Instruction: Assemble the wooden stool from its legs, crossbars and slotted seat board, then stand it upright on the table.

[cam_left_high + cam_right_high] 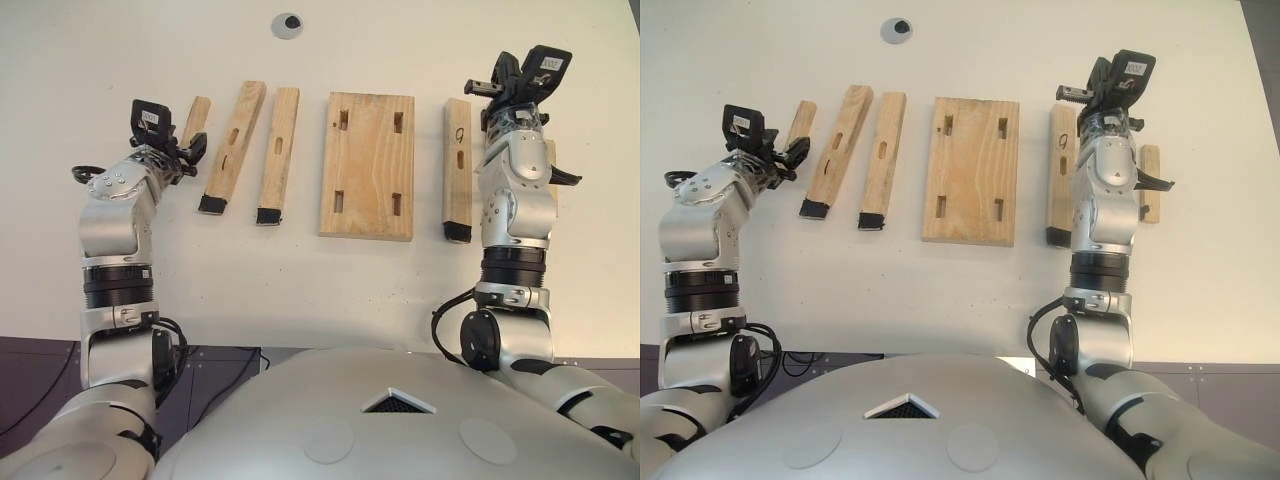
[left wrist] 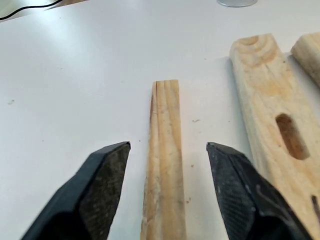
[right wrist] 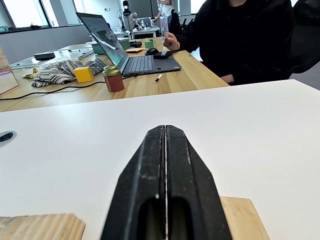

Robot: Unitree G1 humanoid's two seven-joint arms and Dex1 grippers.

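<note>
Before me, white table (image 1: 300, 285) bears, lying flat: seat board (image 1: 367, 165), three slotted legs (image 1: 232, 148), two short crossbars (image 1: 196, 120).

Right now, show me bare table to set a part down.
Free: the table strip between the seat board and the near edge, and beyond the board. Crowded: left gripper straddling the crossbar, beside two close-set legs.

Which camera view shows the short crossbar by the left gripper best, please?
The left wrist view: the short crossbar lies close up on the table, between the fingers of the open left gripper, its grain and far end plain. The eye views show it from above as a small strip, its near end under that gripper.
</note>
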